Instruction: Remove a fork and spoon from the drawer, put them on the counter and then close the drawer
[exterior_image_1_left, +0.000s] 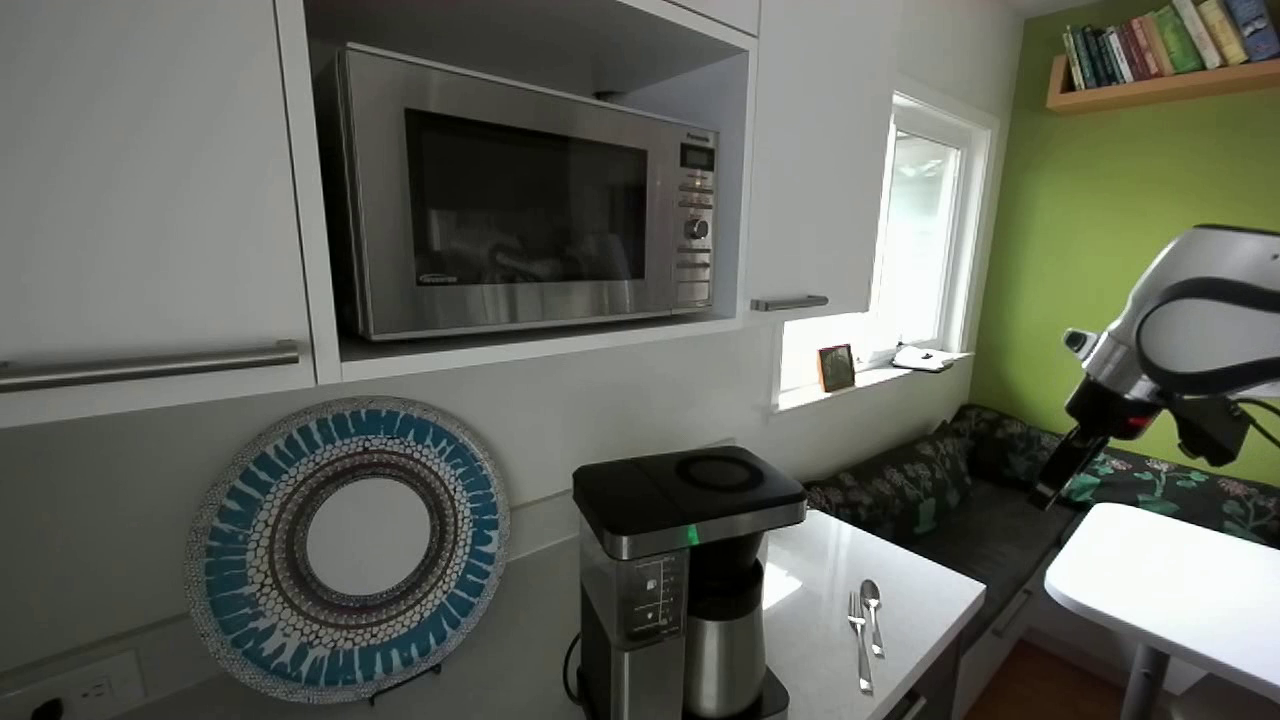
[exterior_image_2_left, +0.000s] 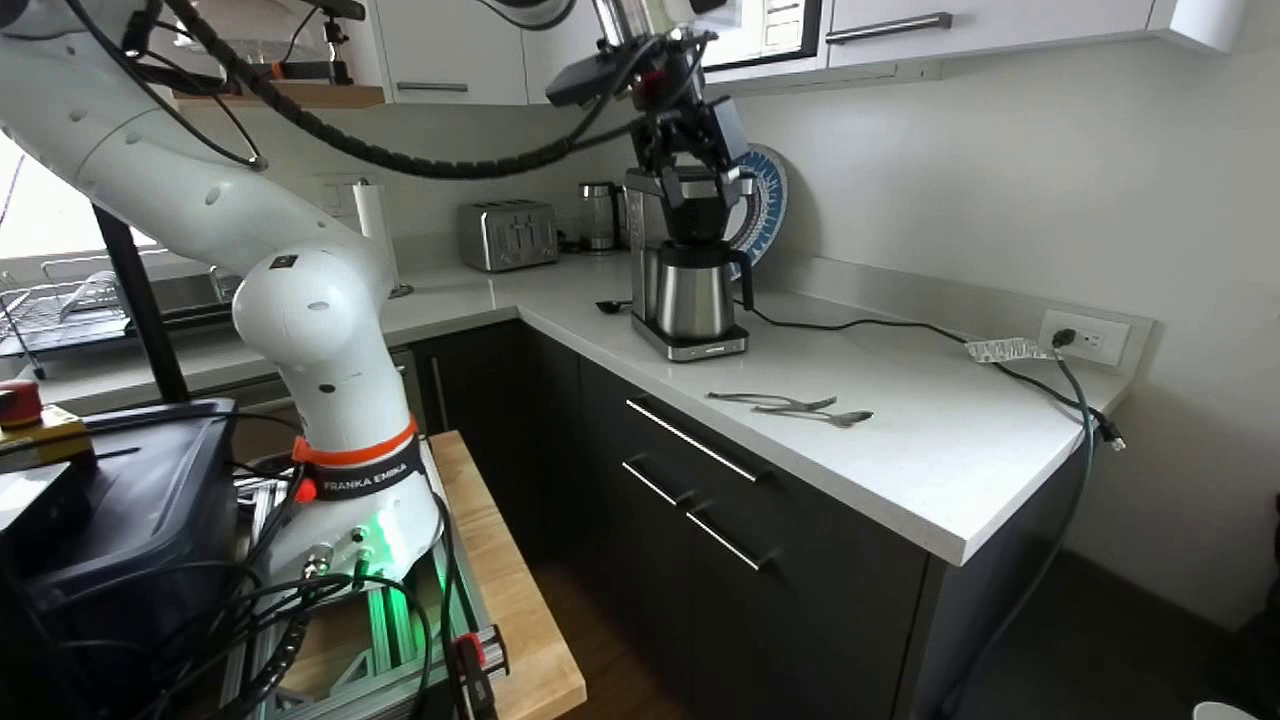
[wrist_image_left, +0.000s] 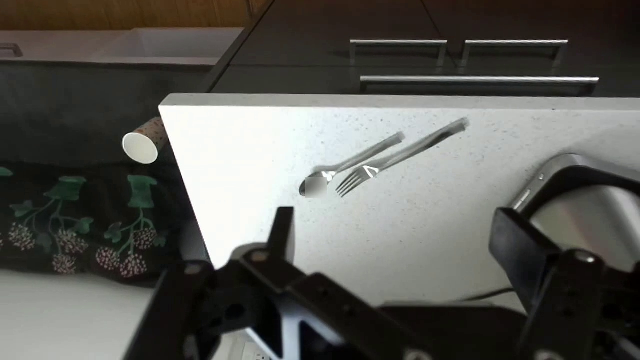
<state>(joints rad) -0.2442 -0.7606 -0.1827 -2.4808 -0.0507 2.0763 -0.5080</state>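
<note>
While the claw (wrist_image_left: 400, 235) is hanging spread wide and empty, any low sweep is risking flicking the fork (wrist_image_left: 407, 152) and spoon (wrist_image_left: 360, 159) off the bench's (wrist_image_left: 235, 155) nearby edge.

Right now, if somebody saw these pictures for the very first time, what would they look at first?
Probably the big round plate with its blue pattern, left of the coffee maker in an exterior view, and the bright green wall at the right there. The white robot arm may come next, its open gripper raised higher than the counter. Then perhaps the shiny fork and spoon, side by side on that counter.
</note>
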